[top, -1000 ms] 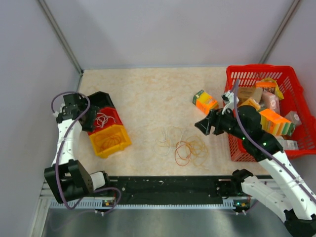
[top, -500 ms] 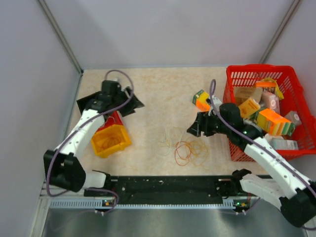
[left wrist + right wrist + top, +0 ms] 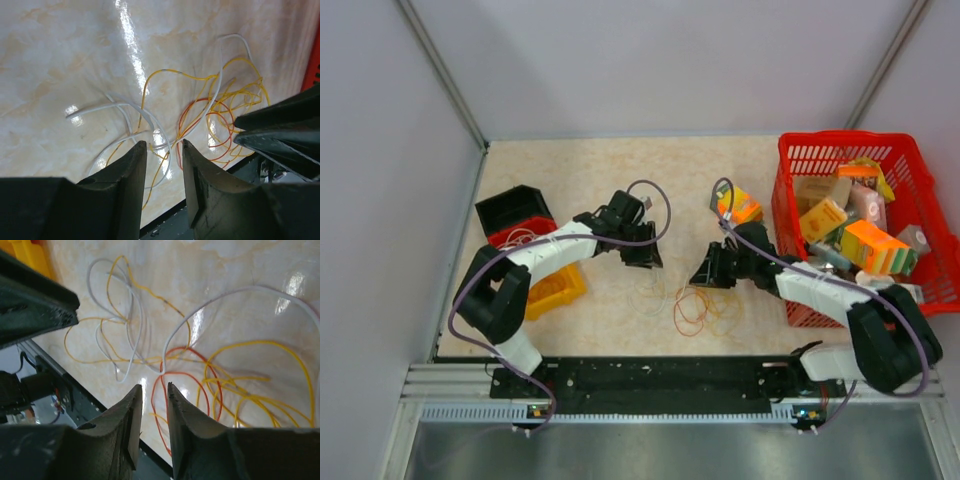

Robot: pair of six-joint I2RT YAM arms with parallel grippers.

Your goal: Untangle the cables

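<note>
1. The cables (image 3: 690, 300) lay in a loose tangle on the surface (image 3: 620, 180) near its front edge, between the two arms. White and yellow loops sat to the left and red and orange ones to the right, crossing in the middle.
2. The left fingers (image 3: 125, 175) hovered over the white-and-yellow loops with only a narrow gap and nothing between them.
3. The right fingers (image 3: 120, 420) hung over the red loop, parted more narrowly still and also empty (the left wrist view showed them just across the tangle).
4. With gaps that tight, a descent would likely press a wire flat or nudge it aside rather than straddle it.
5. Several strands overlapped where each arm pointed. A pinch there could catch two or three colours at once, and pulling would then drag the whole bundle or tighten the crossings.
6. Both arms faced each other near the same small patch, so an inward reach from either side risked a knock.
7. The wires were very thin and the surface glossy, so a grip could slip.
</note>
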